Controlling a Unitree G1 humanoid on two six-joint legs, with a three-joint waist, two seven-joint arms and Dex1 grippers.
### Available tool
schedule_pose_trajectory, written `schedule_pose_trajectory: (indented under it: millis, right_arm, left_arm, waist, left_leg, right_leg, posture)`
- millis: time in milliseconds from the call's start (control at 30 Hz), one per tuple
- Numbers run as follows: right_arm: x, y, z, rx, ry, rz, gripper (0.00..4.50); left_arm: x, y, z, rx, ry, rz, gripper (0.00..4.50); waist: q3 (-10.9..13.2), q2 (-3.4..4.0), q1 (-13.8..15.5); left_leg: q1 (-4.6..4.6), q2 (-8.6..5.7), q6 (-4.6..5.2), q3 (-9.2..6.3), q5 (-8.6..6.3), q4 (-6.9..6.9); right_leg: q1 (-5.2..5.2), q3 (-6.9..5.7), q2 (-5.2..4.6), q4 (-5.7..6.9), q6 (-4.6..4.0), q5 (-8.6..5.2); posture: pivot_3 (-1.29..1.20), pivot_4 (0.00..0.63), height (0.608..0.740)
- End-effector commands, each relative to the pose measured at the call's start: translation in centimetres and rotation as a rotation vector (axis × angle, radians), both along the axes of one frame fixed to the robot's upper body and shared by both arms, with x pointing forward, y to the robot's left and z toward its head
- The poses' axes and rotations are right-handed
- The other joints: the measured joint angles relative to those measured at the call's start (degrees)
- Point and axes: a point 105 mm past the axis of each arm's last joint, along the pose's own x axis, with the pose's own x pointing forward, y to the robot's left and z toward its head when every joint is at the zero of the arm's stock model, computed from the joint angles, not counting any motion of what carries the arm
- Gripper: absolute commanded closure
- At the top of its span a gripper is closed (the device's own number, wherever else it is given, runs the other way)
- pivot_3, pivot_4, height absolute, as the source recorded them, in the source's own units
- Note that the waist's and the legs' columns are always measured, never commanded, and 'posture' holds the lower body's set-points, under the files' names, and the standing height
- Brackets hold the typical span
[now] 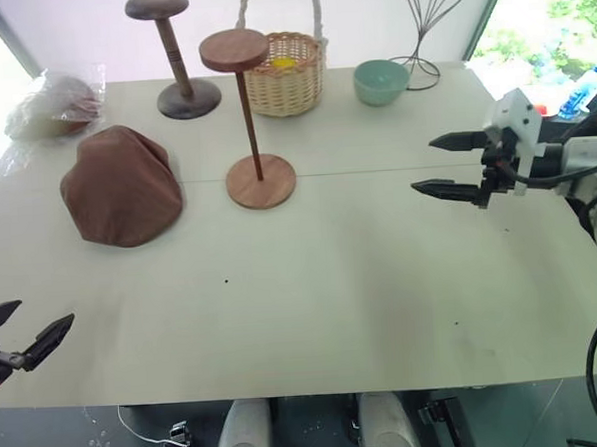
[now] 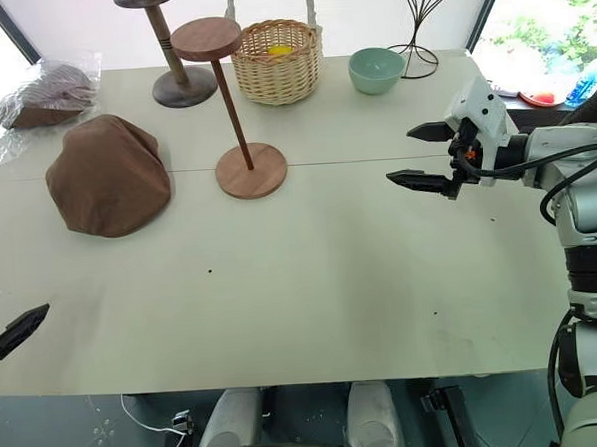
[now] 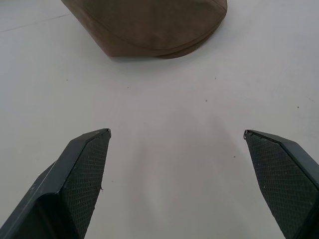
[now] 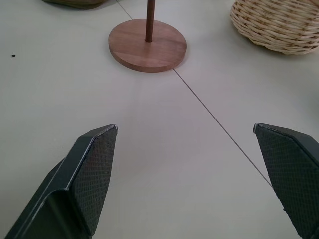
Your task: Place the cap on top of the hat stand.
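The reddish-brown cap [image 1: 121,188] lies flat on the white table at the left. To its right the hat stand [image 1: 250,116] rises upright on a thin rod, with a bare round disc top and a round base [image 4: 147,45]. My left gripper [image 1: 24,333] hovers open over the table's near left corner, well short of the cap [image 3: 149,25], with nothing between its fingers. At the right, my right gripper [image 1: 438,164] is open and empty above the table, pointing toward the stand from some distance.
A darker stand with a thick post [image 1: 175,60], a wicker basket [image 1: 286,74], a green bowl [image 1: 380,81] and a wire stand [image 1: 424,37] line the far edge. A crinkled plastic bag [image 1: 57,104] sits at the far left.
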Motion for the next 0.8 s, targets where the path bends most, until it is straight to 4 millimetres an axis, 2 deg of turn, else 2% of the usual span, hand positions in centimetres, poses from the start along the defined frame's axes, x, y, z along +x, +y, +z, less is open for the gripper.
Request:
schedule_pose_trajectory:
  millis: [33,367,533,667,800]
  right_arm:
    - [-0.1,0.2,1.9,0.015,-0.075,0.014,0.03]
    - [-0.2,0.7,2.3,0.052,-0.061,0.032,0.03]
    - [-0.7,1.8,3.6,0.044,-0.085,0.09,0.03]
    - [-2.9,4.5,5.9,0.082,-0.069,0.229,0.03]
    - [-6.4,7.0,7.1,0.119,0.005,0.386,0.03]
  left_arm:
    - [-0.1,0.5,1.5,0.064,-0.041,0.005,0.0]
    - [0.1,-0.1,2.1,0.009,-0.049,-0.013,0.0]
    - [1.1,-1.5,3.0,0.125,-0.055,-0.076,0.0]
    - [2.6,-3.4,3.6,0.274,-0.067,-0.143,0.0]
    - [4.8,-5.0,3.7,0.468,-0.099,-0.174,0.0]
  waist:
    - [0.0,0.0,0.0]
    - [0.0,0.0,-0.08]
    - [0.0,0.0,-0.05]
    - [0.02,0.05,0.01]
    - [0.02,0.04,0.21]
  left_leg:
    - [0.0,0.0,0.0,0.0,0.0,0.0]
    - [0.0,0.0,0.0,0.01,0.0,0.0]
    - [0.0,0.01,0.0,0.04,0.0,0.01]
    - [0.0,0.01,0.0,0.05,0.0,0.0]
    - [-0.01,0.04,0.0,0.05,0.0,-0.04]
  right_leg:
    - [0.0,0.0,0.0,0.0,0.0,0.0]
    - [0.0,0.01,0.01,0.01,0.0,0.0]
    - [-0.01,0.03,0.0,0.02,0.0,0.0]
    - [-0.06,0.06,0.01,0.07,0.0,0.01]
    - [-0.08,0.07,0.04,0.06,0.0,0.0]
  posture:
    - [0.0,0.15,0.728]
    - [0.0,0.15,0.728]
    - [0.0,0.15,0.728]
    - [0.0,0.15,0.728]
    - [0.0,0.15,0.728]
